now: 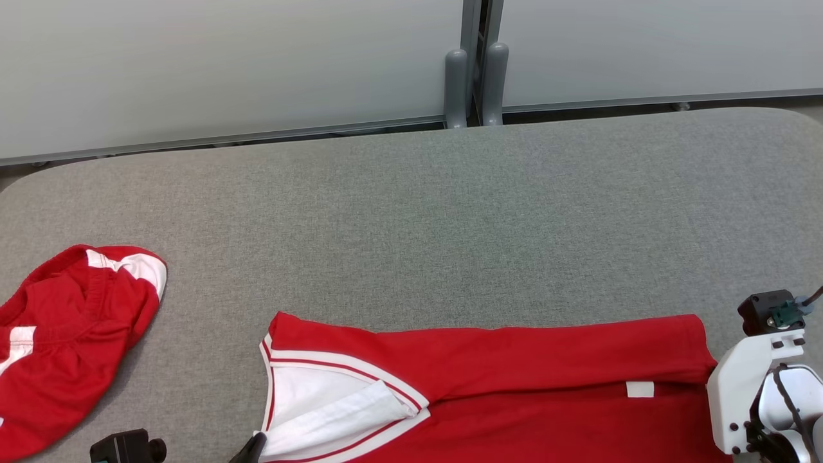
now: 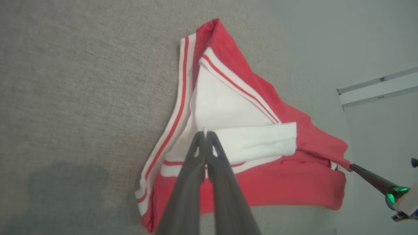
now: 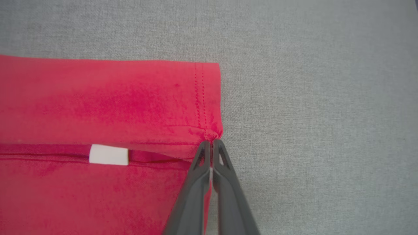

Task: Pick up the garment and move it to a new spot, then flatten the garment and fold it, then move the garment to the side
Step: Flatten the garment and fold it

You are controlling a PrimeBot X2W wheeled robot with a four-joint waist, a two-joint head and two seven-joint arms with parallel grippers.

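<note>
Head view: noted spare red cloth (image 1: 64, 341) at left on grey table (image 1: 450, 212). Held garment (image 1: 514, 379) with left gripper (image 2: 205, 133) clamped on neckline fold, right gripper (image 3: 212, 142) clamped on hem corner.

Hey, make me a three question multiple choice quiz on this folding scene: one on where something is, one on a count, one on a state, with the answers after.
1. Where does the crumpled garment lie relative to the shirt?
A. On the robot's left of it, apart
B. On top of it
C. On the robot's right of it

2. How many red garments are on the table?
A. One
B. Two
C. Four

3. What is the right gripper doing?
A. Wide open over bare table
B. Shut on the shirt's hem corner
C. Shut on the white tag

Answers:
1 A: the head view shows it left of the shirt, with grey table between them.
2 B: only the shirt and the crumpled garment are there.
3 B: in the right wrist view its fingers meet on the puckered hem corner.
</note>
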